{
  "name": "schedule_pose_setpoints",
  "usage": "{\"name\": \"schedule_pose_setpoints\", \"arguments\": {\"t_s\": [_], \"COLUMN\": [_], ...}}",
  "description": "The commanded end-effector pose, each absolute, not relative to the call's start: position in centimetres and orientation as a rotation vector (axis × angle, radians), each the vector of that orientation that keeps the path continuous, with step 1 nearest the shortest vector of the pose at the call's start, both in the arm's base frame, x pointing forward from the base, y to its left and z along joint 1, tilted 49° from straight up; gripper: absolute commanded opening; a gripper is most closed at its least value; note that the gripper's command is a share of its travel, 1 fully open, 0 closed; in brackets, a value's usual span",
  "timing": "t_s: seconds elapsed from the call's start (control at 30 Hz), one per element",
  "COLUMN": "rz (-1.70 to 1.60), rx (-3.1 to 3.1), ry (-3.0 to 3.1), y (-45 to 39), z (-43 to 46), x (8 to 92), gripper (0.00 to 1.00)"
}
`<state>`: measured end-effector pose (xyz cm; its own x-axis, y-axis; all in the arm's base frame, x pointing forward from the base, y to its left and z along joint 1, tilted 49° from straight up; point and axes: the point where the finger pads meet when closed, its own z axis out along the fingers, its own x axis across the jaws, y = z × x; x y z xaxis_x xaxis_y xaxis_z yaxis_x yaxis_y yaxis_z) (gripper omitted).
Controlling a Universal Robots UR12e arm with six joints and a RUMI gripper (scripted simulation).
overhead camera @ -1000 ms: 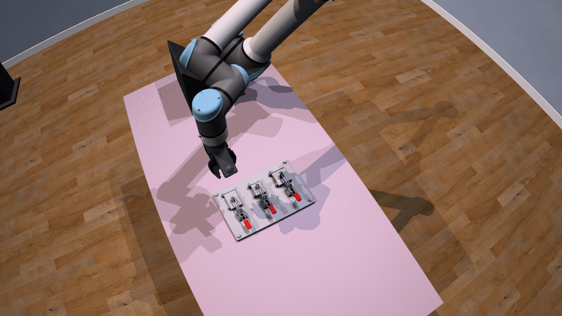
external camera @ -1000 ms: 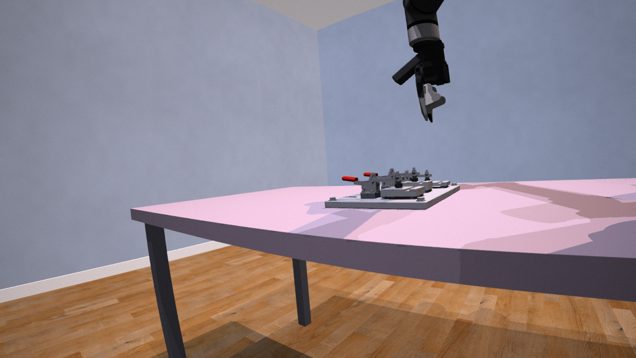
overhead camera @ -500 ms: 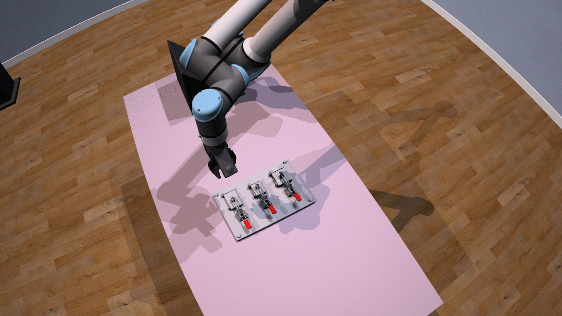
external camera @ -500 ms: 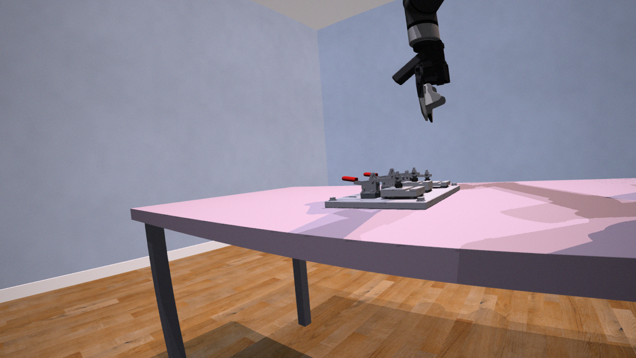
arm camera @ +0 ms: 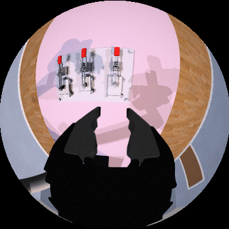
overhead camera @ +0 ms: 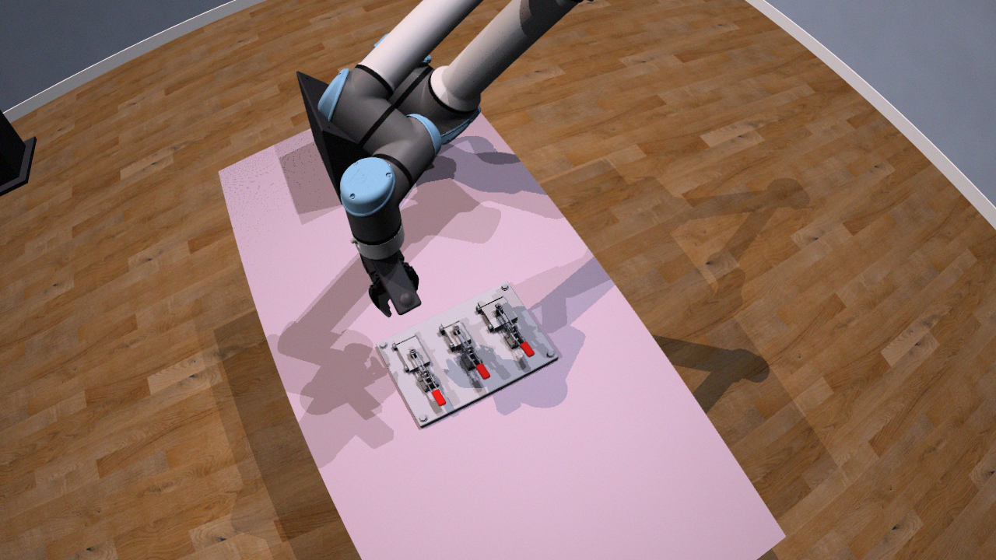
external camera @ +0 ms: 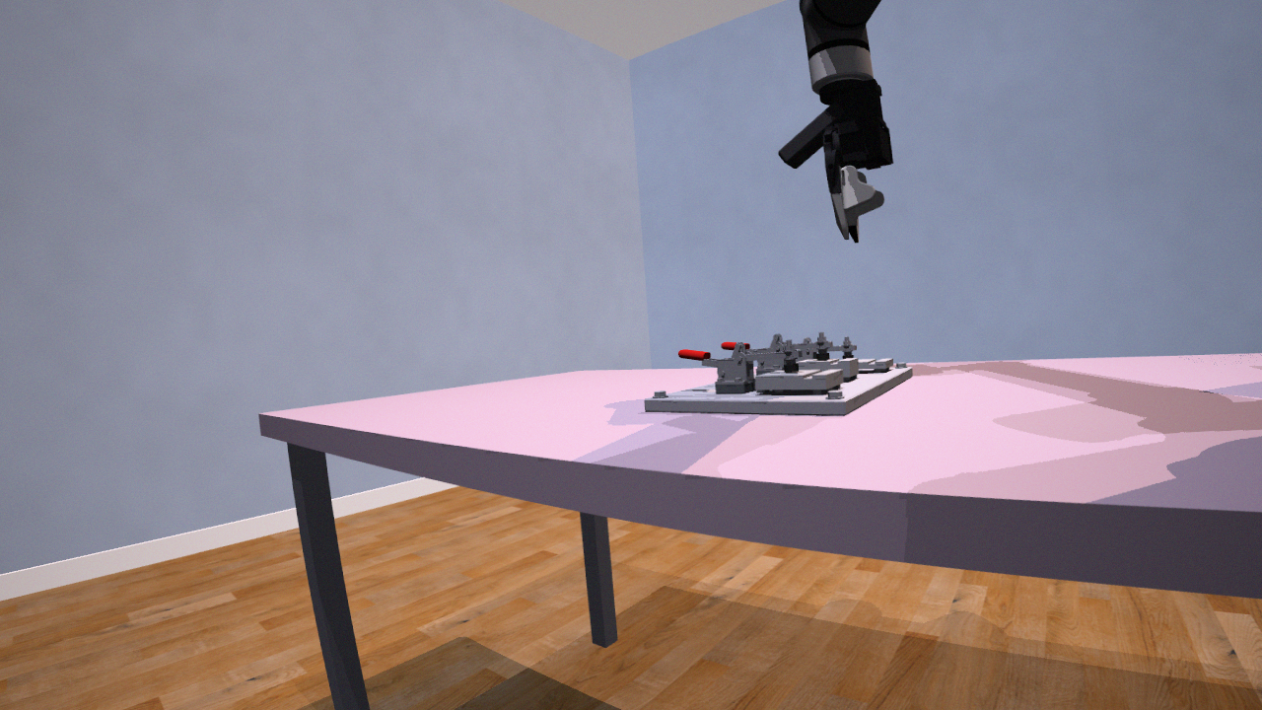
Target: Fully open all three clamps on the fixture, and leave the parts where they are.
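Red grips (overhead camera: pixel 482 371) (external camera: pixel 694 354) (arm camera: pixel 84 53) on all three clamps (overhead camera: pixel 464 348) (external camera: pixel 736 369) (arm camera: pixel 84 68) sit approx. level, on the far side of the fixture plate (overhead camera: pixel 407 388) (external camera: pixel 745 406) (arm camera: pixel 103 89) from my gripper (overhead camera: pixel 398 306) (external camera: pixel 850 237) (arm camera: pixel 113 108). Plate's on the pink table (overhead camera: pixel 557 473) (external camera: pixel 441 414) (arm camera: pixel 117 22), below & just ahead of the hand. Jaws part-open, moderate gap, nothing held, no contact w/ the clamps. Pale parts (overhead camera: pixel 405 348) (external camera: pixel 799 381) (arm camera: pixel 119 90) lie under the clamp arms, on the hand's side of the plate.

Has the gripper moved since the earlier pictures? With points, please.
No. In the top view, the gripper (overhead camera: pixel 394 314) (external camera: pixel 849 240) (arm camera: pixel 113 108) hangs at the same place beside the fixture plate's (overhead camera: pixel 411 408) (external camera: pixel 745 406) (arm camera: pixel 102 97) near edge.
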<state>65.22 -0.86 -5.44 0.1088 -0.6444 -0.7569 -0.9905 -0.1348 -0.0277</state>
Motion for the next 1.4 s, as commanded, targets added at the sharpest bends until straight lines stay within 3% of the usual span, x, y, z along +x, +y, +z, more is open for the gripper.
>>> {"name": "schedule_pose_setpoints", "arguments": {"t_s": [0.0, 1.37], "rz": [0.818, 0.816], "rx": [-1.842, -1.844], "ry": [1.589, 1.588], "y": [-0.9, 3.7], "z": [-5.5, -9.4], "x": [65.2, 65.1], "gripper": [0.28, 0.28]}}
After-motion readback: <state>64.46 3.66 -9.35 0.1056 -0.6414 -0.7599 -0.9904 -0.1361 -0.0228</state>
